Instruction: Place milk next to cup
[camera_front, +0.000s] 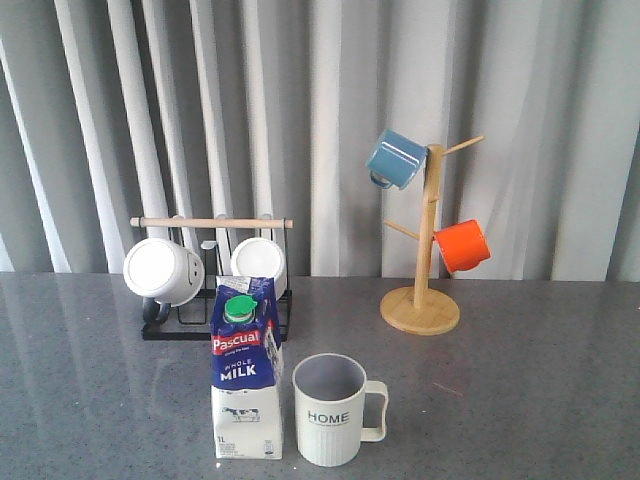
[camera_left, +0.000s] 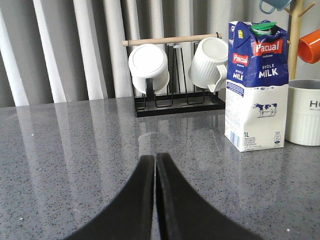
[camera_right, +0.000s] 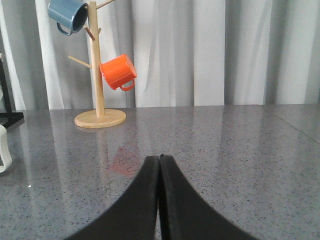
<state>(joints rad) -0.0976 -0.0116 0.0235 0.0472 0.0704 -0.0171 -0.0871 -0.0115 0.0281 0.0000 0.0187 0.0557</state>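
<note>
The milk (camera_front: 246, 372), a blue-and-white carton with a green cap and red Pascual label, stands upright on the grey table. The ribbed HOME cup (camera_front: 330, 410) stands close to its right, a small gap between them. In the left wrist view the milk (camera_left: 256, 85) stands ahead, the cup (camera_left: 304, 112) cut off at the picture's edge. My left gripper (camera_left: 155, 157) is shut and empty, low over the table, well short of the carton. My right gripper (camera_right: 159, 158) is shut and empty over bare table. The cup's handle (camera_right: 4, 150) shows at that view's edge. Neither gripper shows in the front view.
A black wire rack (camera_front: 215, 300) with a wooden bar holds two plain white mugs (camera_front: 163, 271) behind the milk. A wooden mug tree (camera_front: 424, 250) at the back right carries a blue mug (camera_front: 396, 158) and an orange mug (camera_front: 463, 245). Grey curtains hang behind the table.
</note>
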